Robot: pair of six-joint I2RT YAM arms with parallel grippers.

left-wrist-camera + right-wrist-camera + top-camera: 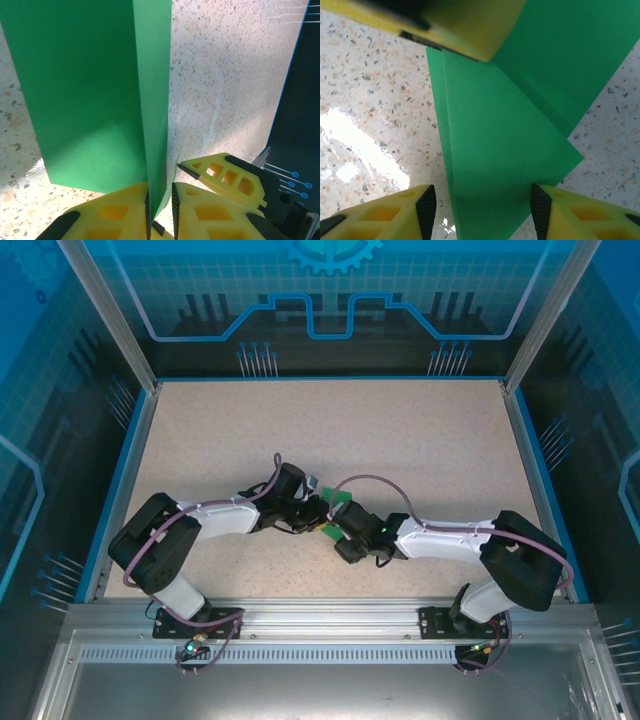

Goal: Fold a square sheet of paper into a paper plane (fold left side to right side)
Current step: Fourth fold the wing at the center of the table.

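While left gripper [161,206] sits slightly open around green paper [90,100], right gripper [483,201] straddles it

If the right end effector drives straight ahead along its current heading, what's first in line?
Probably the green sheet, which lies between the open fingers of the right end effector. Just beyond it is the table. Depth is unclear.

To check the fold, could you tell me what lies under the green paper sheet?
Speckled table shows around the folded green paper sheet; anything directly beneath is covered. The left pincer sits slightly open around its raised flap.
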